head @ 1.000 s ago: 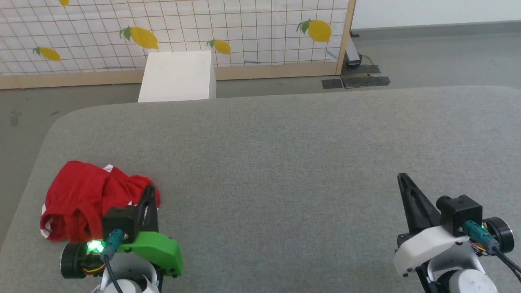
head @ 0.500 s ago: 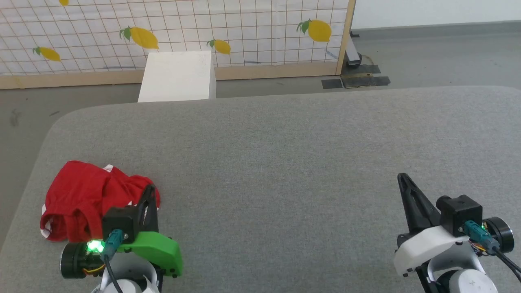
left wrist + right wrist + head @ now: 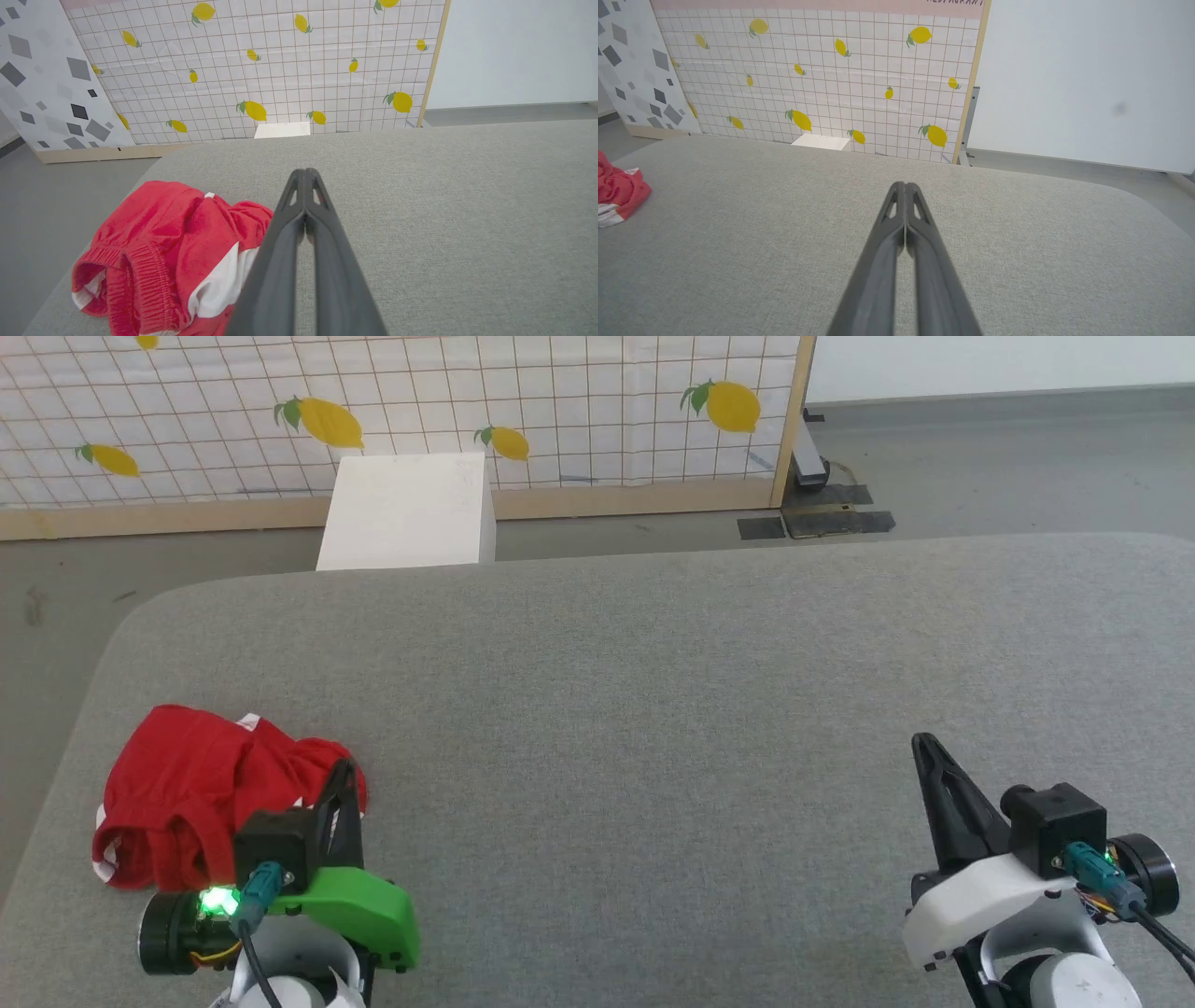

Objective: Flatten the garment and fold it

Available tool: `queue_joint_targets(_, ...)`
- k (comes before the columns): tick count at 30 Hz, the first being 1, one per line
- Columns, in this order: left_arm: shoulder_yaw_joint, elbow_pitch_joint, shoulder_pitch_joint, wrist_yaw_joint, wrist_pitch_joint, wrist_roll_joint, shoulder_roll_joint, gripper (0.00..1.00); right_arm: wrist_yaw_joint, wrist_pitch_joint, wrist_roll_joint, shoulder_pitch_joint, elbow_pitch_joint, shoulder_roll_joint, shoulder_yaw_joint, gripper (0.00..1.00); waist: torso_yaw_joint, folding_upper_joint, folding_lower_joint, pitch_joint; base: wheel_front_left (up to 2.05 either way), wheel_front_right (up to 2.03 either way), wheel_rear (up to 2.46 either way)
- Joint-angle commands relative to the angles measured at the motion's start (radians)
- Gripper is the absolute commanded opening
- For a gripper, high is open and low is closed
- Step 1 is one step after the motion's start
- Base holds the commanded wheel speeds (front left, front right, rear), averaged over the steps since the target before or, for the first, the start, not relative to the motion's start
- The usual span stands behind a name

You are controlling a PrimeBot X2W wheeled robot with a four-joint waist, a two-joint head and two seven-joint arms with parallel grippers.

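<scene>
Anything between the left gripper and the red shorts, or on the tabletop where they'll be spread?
Nothing visible. The shut left gripper sits right beside the shorts, and the grey tabletop toward the middle holds nothing else.

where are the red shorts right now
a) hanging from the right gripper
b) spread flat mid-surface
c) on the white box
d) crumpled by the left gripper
d: the red shorts lie in a crumpled heap on the grey surface beside the left gripper, whose fingers are shut on nothing.

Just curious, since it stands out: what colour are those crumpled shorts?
The shorts are bright red with white trim, best seen in the left wrist view.
</scene>
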Motion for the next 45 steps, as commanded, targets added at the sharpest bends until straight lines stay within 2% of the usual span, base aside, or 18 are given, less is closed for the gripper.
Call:
queue_joint_targets(1, 0.003, -0.003, 0.012, -0.001, 0.001, 0.013, -0.004, 0.00, -0.001, 0.003, -0.006, 0.013, -0.005, 0.001, -0.001, 0.00, 0.000, 0.0114, 0.0000, 0.000, 0.00, 0.00, 0.00)
queue_joint_targets(13, 0.003, -0.003, 0.012, -0.001, 0.001, 0.013, -0.004, 0.00, -0.001, 0.003, -0.006, 0.013, -0.005, 0.001, -0.001, 0.00, 0.000, 0.0114, 0.0000, 0.000, 0.00, 0.00, 0.00)
queue_joint_targets(14, 0.000, 0.000, 0.000, 0.000, 0.000, 0.000, 0.000, 1.00, 0.000, 0.000, 0.000, 0.000, 0.000, 0.000, 0.000, 1.00, 0.000, 0.0000, 0.0000, 0.000, 0.00, 0.00, 0.00)
queue_joint_targets(33, -0.024, 0.033, 0.004, 0.003, -0.038, -0.053, 0.000, 1.00, 0.000, -0.038, 0.045, 0.016, 0.033, 0.000, -0.006, 1.00, 0.006, 0.0017, 0.0000, -0.002, 0.00, 0.00, 0.00)
queue_joint_targets(45, -0.026, 0.050, 0.013, 0.006, -0.063, -0.080, -0.001, 1.00, 0.000, -0.063, 0.071, 0.031, 0.056, 0.000, -0.005, 1.00, 0.052, 0.0028, 0.0000, -0.011, 0.00, 0.00, 0.00)
